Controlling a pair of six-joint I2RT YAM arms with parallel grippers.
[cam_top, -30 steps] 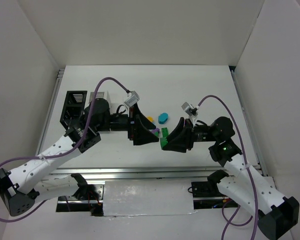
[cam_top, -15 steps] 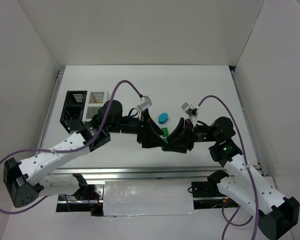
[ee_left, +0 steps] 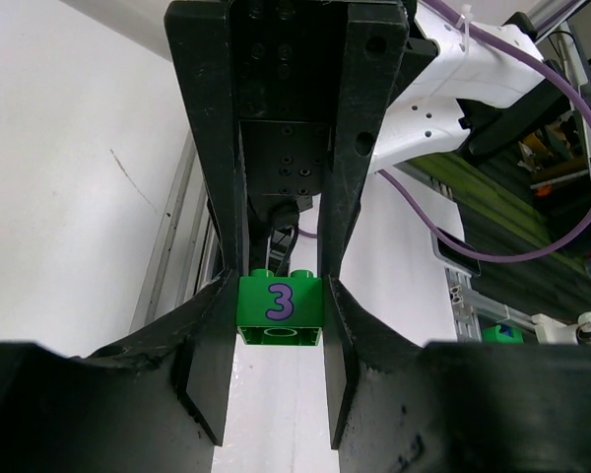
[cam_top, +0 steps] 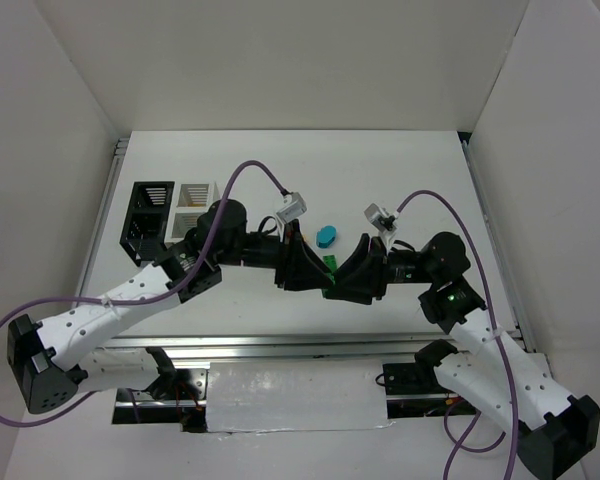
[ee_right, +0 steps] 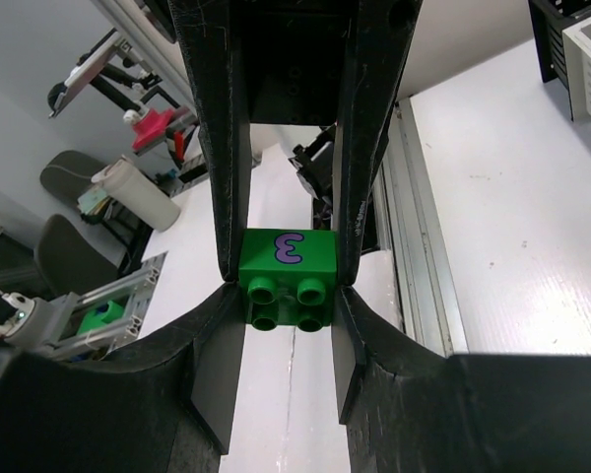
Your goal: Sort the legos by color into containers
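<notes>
A green lego (cam_top: 329, 263) with a purple 3 hangs above the table's middle, gripped from both sides. My left gripper (cam_top: 318, 272) is shut on it from the left, and my right gripper (cam_top: 338, 277) is shut on it from the right. In the left wrist view the green lego (ee_left: 280, 307) sits between my left gripper's (ee_left: 279, 320) fingertips, with the right gripper's fingers reaching in from above. In the right wrist view the green lego (ee_right: 289, 261) shows its studs between my right gripper's (ee_right: 288, 301) fingertips. The black container (cam_top: 150, 212) and white container (cam_top: 194, 196) stand at the left.
A teal lego (cam_top: 326, 236) lies on the table just behind the two grippers. The metal rail (cam_top: 280, 345) runs along the near edge, and white walls close in the table on three sides.
My left arm has swung right to the green lego and its jaws have shut on it. The right gripper has stayed shut on the lego, barely moving.
</notes>
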